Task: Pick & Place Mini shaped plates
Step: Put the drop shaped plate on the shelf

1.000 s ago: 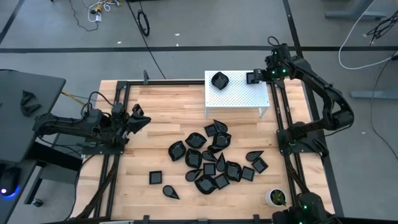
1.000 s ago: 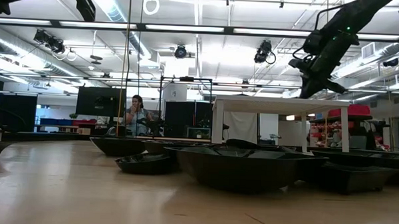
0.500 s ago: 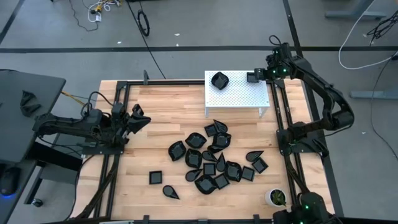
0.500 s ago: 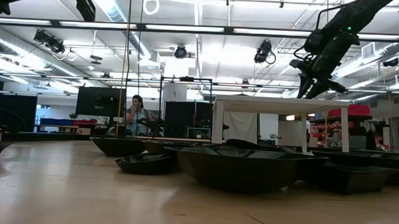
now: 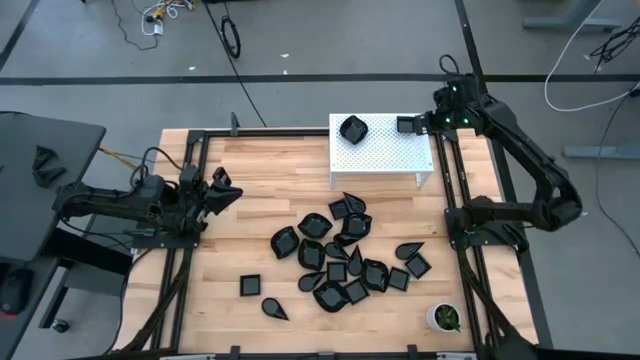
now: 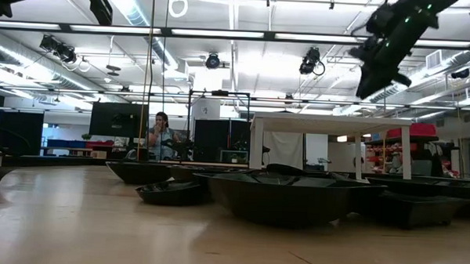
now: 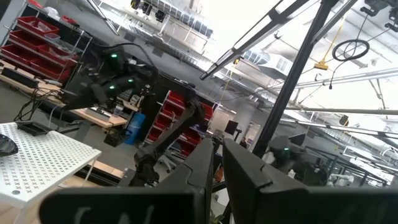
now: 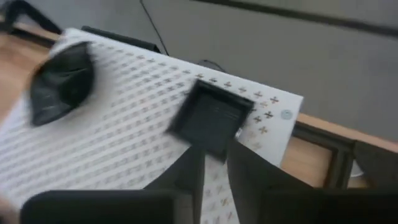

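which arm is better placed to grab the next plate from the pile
Probably the right. Its pincer hangs over the white perforated stand, where a square plate and a rounded one sit, just beyond the pile. The left pincer waits at the table's left edge.

The centre of the surface (image 5: pixel 270 190) is obstructed by a dense cluster of mini shaped plates (image 5: pixel 345 255); only narrow gaps are left between them. Bare wood is found between the cluster and the left claw (image 5: pixel 222 188), and along the near left edge, where two separate plates (image 5: pixel 250 286) lie. The white perforated platform (image 5: pixel 385 160) occupies the far right; two plates rest on it, with open room between them. A white cup (image 5: pixel 443 317) blocks the near right corner.
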Motion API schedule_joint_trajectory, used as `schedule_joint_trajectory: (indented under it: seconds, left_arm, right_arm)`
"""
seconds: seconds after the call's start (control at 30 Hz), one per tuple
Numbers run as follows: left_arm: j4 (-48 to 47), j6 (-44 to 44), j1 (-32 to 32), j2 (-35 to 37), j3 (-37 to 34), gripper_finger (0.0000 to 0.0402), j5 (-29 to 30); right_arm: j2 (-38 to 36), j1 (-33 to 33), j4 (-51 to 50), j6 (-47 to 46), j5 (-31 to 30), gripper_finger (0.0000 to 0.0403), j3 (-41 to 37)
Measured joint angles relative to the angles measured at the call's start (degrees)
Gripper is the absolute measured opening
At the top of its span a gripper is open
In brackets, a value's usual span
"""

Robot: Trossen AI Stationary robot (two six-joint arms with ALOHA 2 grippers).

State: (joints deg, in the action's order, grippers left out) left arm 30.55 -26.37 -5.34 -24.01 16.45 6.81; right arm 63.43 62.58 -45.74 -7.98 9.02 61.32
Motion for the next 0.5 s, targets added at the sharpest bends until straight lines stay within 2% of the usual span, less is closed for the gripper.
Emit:
schedule_joint_trajectory:
  seconds: [0.13, 0.23, 0.37, 0.5]
  left_arm:
    - [0.02, 0.0, -0.02, 0.0, -0.02, 0.0042, 0.02]
    - [0.02, 0.0, 0.0, 0.0, -0.02, 0.0042, 0.0]
    - [0.04, 0.0, -0.01, 0.02, -0.01, 0.0042, 0.01]
    - [0.02, 0.0, -0.02, 0.02, -0.02, 0.0042, 0.0]
  right_arm:
    - [-4.94, -8.03, -0.89, -0.7, 0.4, 0.0046, 0.0]
    - [-7.33, -17.16, -1.59, -4.52, 2.27, 0.0033, 0.01]
    - [-7.68, -29.26, -2.27, -8.31, 6.45, 0.0023, -0.61]
    - [-7.36, -40.26, -0.42, -12.22, 7.56, 0.0023, -5.2]
